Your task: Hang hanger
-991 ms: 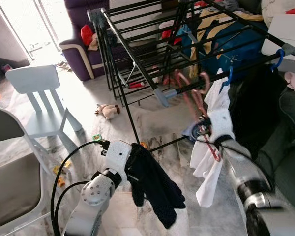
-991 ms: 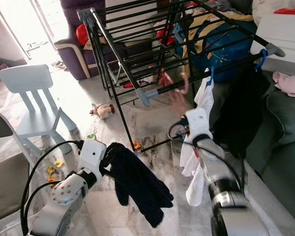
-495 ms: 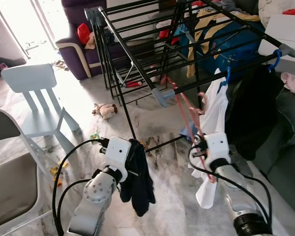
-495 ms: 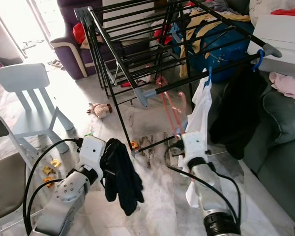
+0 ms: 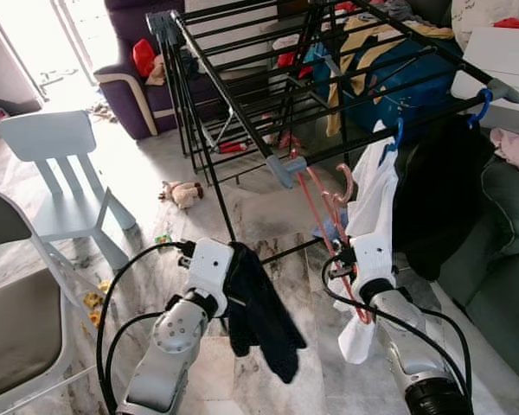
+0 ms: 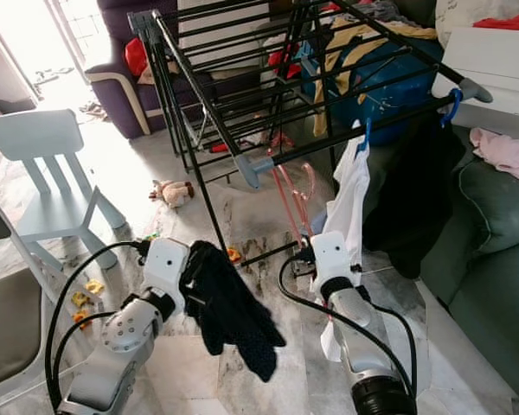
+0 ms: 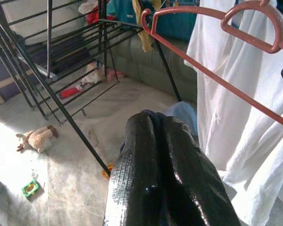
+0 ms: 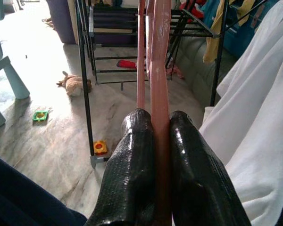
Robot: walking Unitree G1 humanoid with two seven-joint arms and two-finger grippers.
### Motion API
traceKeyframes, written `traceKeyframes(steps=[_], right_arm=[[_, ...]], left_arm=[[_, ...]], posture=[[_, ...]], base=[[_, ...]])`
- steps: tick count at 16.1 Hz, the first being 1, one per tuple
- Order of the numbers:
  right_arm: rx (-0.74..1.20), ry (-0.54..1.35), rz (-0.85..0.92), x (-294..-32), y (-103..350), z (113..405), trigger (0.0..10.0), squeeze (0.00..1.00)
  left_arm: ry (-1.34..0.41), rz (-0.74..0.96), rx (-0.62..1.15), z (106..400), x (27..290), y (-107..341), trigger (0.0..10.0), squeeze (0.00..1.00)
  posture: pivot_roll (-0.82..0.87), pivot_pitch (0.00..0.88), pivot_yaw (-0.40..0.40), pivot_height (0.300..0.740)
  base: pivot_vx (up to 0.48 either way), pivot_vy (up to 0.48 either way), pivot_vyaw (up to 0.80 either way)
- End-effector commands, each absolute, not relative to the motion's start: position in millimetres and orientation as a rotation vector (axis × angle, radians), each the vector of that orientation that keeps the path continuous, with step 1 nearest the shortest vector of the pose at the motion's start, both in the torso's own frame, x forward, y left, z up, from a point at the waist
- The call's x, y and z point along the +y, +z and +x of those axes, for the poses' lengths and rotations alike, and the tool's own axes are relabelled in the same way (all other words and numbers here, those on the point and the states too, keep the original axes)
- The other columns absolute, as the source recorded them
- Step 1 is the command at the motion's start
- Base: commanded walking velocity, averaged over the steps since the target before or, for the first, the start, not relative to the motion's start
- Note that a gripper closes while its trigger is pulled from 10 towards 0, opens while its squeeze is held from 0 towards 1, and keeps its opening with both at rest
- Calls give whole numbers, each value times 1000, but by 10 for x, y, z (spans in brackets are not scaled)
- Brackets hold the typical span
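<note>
Pink hanger held just under the rack's end

Right tool (image 8: pixel 155 141) clamps the pink hanger (image 5: pixel 324 203), its hook beside the drying rack (image 5: pixel 277 164) corner; left tool (image 7: pixel 160 160), fingers together, carries a dark garment (image 5: pixel 259 316) over open floor (image 5: pixel 147 169).

Nothing here carries lettering I can read; any labels there may be look too small and blurred.
</note>
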State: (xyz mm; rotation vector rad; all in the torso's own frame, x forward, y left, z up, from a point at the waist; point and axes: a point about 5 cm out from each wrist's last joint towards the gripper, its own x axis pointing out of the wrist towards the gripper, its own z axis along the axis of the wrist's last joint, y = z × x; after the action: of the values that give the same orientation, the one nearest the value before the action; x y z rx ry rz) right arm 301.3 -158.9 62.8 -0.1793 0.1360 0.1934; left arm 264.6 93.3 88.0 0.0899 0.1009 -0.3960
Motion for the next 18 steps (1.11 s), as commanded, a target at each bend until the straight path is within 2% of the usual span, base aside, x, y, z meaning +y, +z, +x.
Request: traceKeyframes(steps=[1, 10, 18], right_arm=[[120, 217, -177, -1513, 672, 3025, 10000, 0], [139, 211, -181, -1519, 668, 3003, 10000, 0], [145, 216, -181, -1501, 669, 3008, 10000, 0]], left_arm=[[-406, 77, 58, 2680, 950, 963, 10000, 0], [-406, 65, 61, 2671, 957, 952, 10000, 0], [-404, 64, 68, 2681, 967, 939, 10000, 0]], posture=[[-80, 0, 76, 740], [-79, 0, 70, 740], [-78, 0, 72, 740]], base=[[0, 0, 0], [0, 0, 0], [0, -349, 0]])
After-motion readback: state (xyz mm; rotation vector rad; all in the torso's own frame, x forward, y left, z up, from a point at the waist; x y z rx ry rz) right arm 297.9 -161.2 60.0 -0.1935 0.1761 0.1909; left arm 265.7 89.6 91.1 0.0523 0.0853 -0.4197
